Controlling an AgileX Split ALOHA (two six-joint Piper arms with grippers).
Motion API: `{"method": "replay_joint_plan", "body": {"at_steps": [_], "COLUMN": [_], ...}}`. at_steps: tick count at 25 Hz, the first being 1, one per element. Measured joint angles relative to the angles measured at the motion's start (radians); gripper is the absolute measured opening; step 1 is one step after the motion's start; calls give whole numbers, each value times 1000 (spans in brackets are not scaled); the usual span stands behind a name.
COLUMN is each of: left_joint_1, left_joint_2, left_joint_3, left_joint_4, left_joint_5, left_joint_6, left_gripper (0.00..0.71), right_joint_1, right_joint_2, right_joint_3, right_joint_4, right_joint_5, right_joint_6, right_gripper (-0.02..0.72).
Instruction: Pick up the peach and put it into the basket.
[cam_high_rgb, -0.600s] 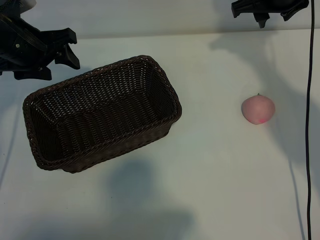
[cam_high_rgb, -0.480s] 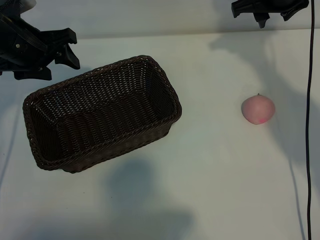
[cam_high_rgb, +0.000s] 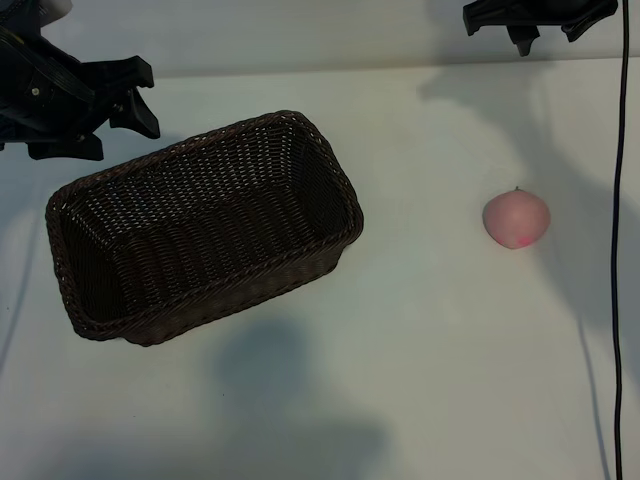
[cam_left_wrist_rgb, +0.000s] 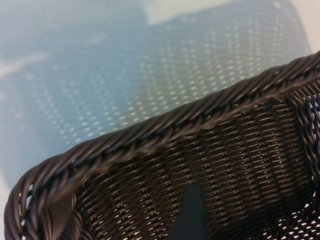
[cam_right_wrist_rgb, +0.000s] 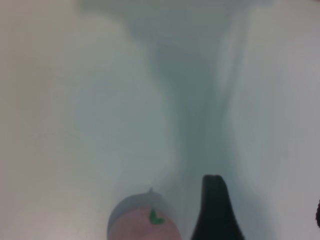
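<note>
surface: white table (cam_high_rgb: 420, 350) | on it: basket (cam_high_rgb: 200, 225), peach (cam_high_rgb: 516, 219), possibly cable (cam_high_rgb: 620, 250)

Rough woven wicker basket (cam_high_rgb: 200, 225) — smooth matt peach (cam_high_rgb: 516, 219) — matt white table (cam_high_rgb: 440, 340)

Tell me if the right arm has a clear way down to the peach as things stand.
Probably yes. The peach lies alone on the white table, well apart from the basket. The right gripper hangs open above and behind it, holding nothing, with only bare table between. The left gripper sits far off by the basket.
</note>
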Motion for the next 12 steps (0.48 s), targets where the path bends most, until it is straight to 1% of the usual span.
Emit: {"method": "replay_joint_plan", "body": {"at_steps": [7,12], "left_joint_1": [0,0], "left_joint_2": [0,0], "left_joint_3": [0,0], "left_joint_4": [0,0], "left_joint_5": [0,-31], "left_joint_6": [0,-1], "left_gripper": [590,590], "right_joint_1": [0,0], "right_joint_2": [0,0], "right_joint_3": [0,0], "right_joint_4": [-1,-1], "right_joint_5": [0,0], "right_joint_6": [0,0], "right_gripper": [472,472]}}
